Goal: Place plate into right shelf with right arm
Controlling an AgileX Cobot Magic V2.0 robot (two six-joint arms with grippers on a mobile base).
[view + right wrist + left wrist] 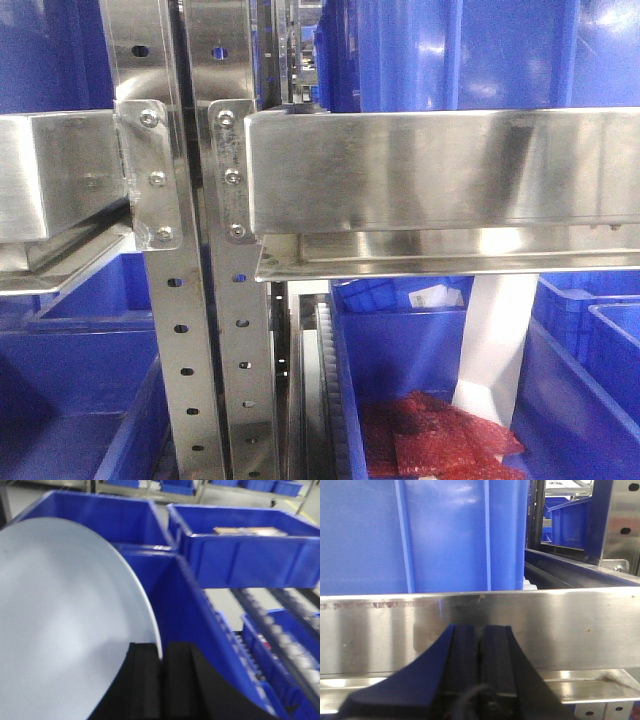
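Observation:
In the right wrist view my right gripper (161,647) is shut on the rim of the white plate (60,620). The plate stands on edge and fills the left of that view, its pale bluish face toward the camera. In the front view a white slanted shape (495,340) below the right shelf's broad steel front rail (440,165) is another thing, not the plate; the right arm itself is hidden there. My left gripper (480,627) is shut and empty, close in front of a steel shelf rail (545,630).
Blue bins (235,550) stand beyond and beside the plate. A blue bin with red packets (440,440) sits under the right shelf. Perforated steel uprights (235,330) divide left and right shelves. A large blue bin (420,535) stands behind the left rail.

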